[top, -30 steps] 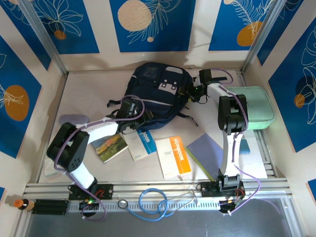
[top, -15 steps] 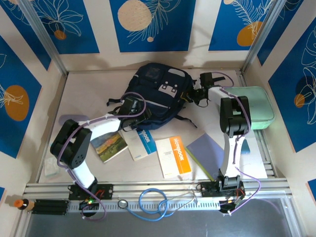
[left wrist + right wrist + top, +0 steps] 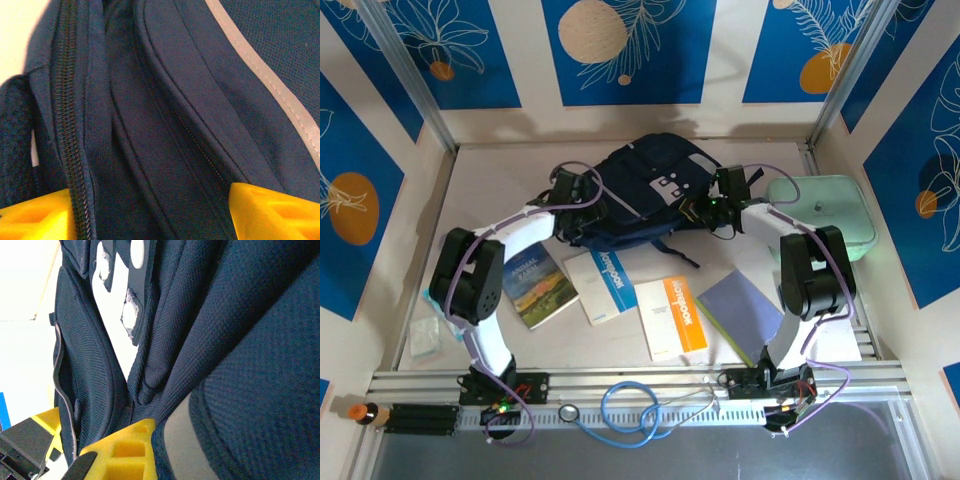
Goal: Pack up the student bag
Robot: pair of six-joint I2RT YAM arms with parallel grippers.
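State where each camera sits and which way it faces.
Top external: above, behind the arms, facing down on the table; left gripper and right gripper at the student bag.
Left wrist: on that arm, facing the bag's zipper; yellow fingers.
Right wrist: likewise, facing bag fabric; yellow fingers.
All share the bag.

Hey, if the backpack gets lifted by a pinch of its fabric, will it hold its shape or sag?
Probably sag: the backpack is soft cloth, creased into folds in both wrist views. It lies slumped, so likely fairly empty and light for its size. The right gripper pinches just a fold, which may stretch before the rest follows.
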